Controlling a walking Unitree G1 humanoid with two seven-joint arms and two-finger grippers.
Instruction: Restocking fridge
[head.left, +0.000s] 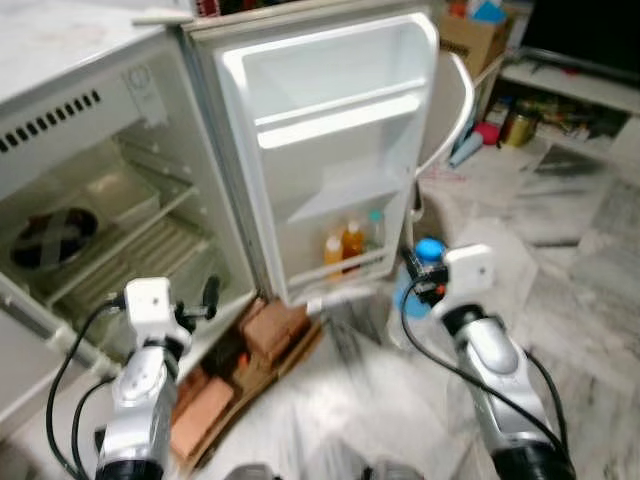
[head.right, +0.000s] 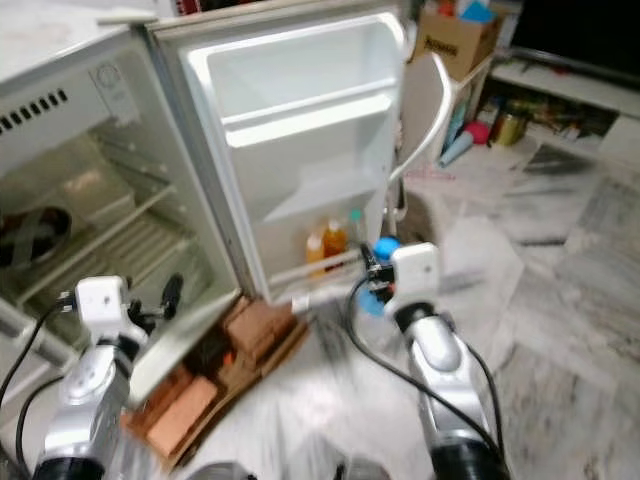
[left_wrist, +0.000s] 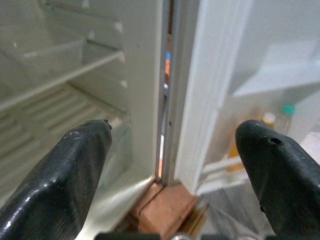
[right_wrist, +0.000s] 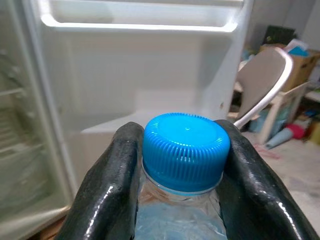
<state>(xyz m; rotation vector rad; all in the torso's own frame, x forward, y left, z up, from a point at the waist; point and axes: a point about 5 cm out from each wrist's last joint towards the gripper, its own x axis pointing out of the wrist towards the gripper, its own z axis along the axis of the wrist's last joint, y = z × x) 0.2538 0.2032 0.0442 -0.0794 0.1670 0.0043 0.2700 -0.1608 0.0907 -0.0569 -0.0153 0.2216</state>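
Squarely between right tool fingers — bottle

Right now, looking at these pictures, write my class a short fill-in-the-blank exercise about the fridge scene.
1. The right gripper is shut on a bottle with a ____ cap.
2. The fridge door stands ____.
3. The orange bottles stand on the door's ____ shelf.
4. The left gripper has its fingers ____.

Missing words: blue; open; bottom; open
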